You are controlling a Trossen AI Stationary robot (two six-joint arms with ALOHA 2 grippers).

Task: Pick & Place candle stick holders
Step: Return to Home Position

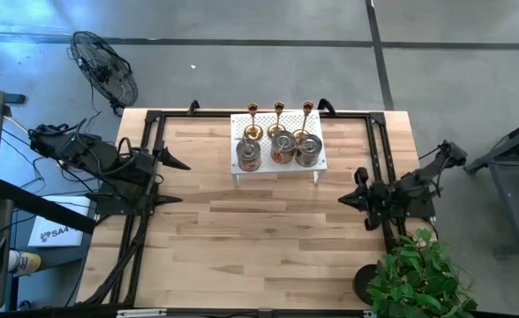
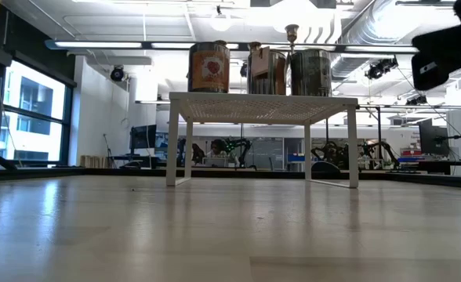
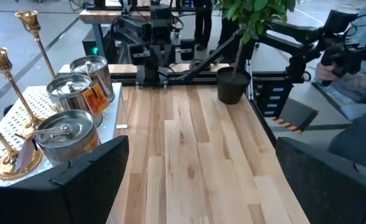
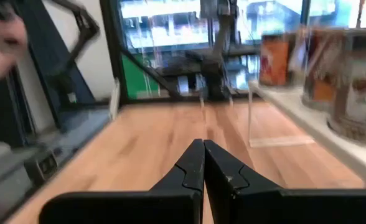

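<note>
Pale wooden planks form the table (image 1: 268,256), which stands on a grey concrete floor (image 1: 242,53). A floor fan (image 1: 105,71) sits beyond its far left corner, and a potted plant (image 1: 418,274) at its near right corner. The low view looks into a bright open hall with strip lights and tall windows.

A white perforated rack (image 1: 238,124) stands at the far middle of the table. It lies ahead of and between the two grippers, well apart from both and somewhat nearer the right one. Three silver metal tins (image 1: 282,148) fill the row on the grippers' side, squat and upright on their bases. Each has a knobbed lid that looks closed, so any contents cannot be told. Three gold candle stick holders (image 1: 279,117) line the row farther from the grippers, stems vertical, cups up, round bases flat on the rack.

The left gripper (image 3: 201,146) hovers over the table's left side, fingers spread wide and empty. The right gripper (image 4: 203,144) hangs over the right side, fingertips pressed together, holding nothing.
</note>
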